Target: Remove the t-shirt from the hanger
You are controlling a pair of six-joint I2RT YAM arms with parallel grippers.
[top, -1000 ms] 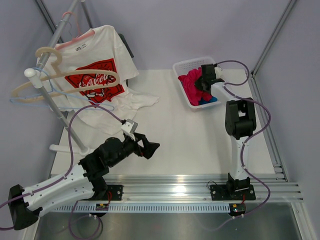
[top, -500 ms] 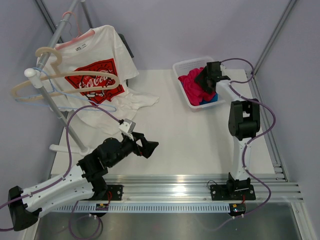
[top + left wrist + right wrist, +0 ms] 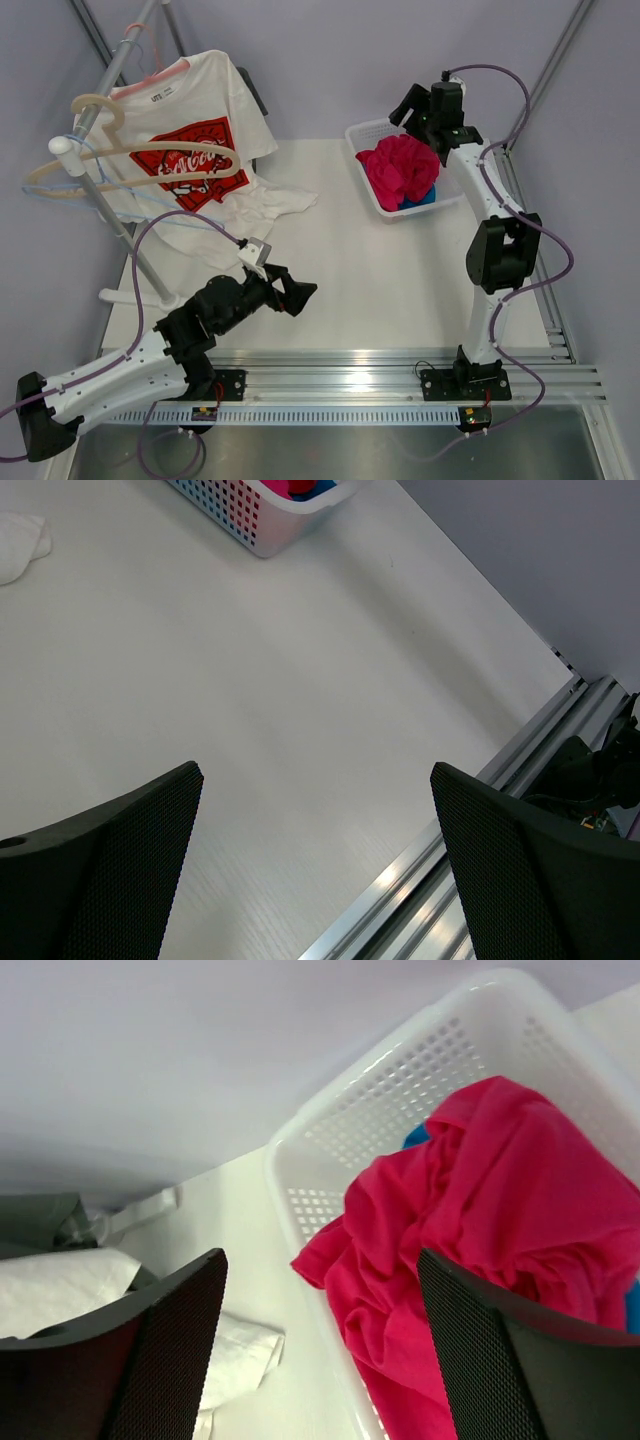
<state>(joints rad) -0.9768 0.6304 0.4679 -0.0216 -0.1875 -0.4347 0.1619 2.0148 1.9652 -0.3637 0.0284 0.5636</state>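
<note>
**Red shirt sits in the basket, far from the wooden hanger**

We see the plain magenta-red soft t-shirt (image 3: 398, 168) bunched up in a heap inside the white plastic basket with little holes (image 3: 372, 130). The basket sits at the upper right of the top view. A bit of blue cloth (image 3: 426, 197) peeks out under the shirt at the lower edge of the heap.

The thick beige wooden hanger with a curved body (image 3: 130, 165) is at the upper left of the top view. It hangs by its round hook on a grey metal rack (image 3: 110, 70). It is well apart from the red shirt. Behind it hangs a white t-shirt with a red Coca-Cola print (image 3: 215, 100), and the hem of that shirt lies on the white table (image 3: 350, 270). Thin blue wire hangers (image 3: 60, 203) hang just beside the wooden one.

The right gripper (image 3: 418, 105) is up above the far edge of the basket. In the right wrist view we see its two black fingers (image 3: 170, 1350) spread wide with nothing between them, and the red shirt lies below, apart from them.

The left gripper (image 3: 297, 295) is low in the top view, over the bare table. Its fingers (image 3: 120, 860) are spread wide too and hold nothing.
</note>
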